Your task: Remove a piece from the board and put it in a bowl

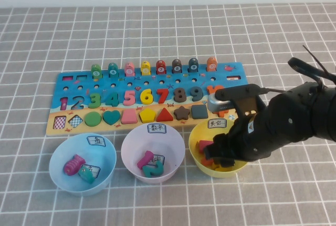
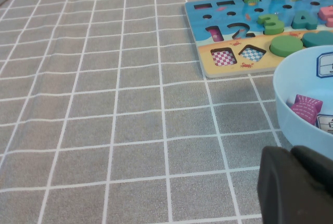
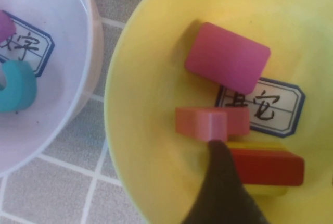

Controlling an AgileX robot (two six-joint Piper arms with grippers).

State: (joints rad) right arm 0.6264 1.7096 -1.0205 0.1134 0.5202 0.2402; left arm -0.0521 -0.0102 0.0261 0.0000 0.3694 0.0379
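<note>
The small red bar [image 3: 265, 166] lies inside the yellow bowl [image 3: 135, 146], on top of a yellow piece, beside an orange plus sign [image 3: 208, 121] and a larger pinkish-red rectangle [image 3: 227, 57]. My right gripper [image 1: 223, 157] reaches down into the yellow bowl [image 1: 197, 134], which is front right in the high view. One of its fingers [image 3: 221, 182] stands at the bar's end; the other is out of frame, so the jaws are spread apart. The board [image 1: 79, 86] lies behind the bowls. My left gripper [image 2: 292, 156] is shut and empty, raised over the cloth next to the light blue bowl [image 2: 291, 94].
A pink bowl [image 1: 131, 144] and a light blue bowl [image 1: 58, 168] stand left of the yellow one, each with pieces inside. The board carries numbers, shapes and pegs. A grey checked cloth [image 1: 157, 37] covers the table. My right arm hides the board's right end.
</note>
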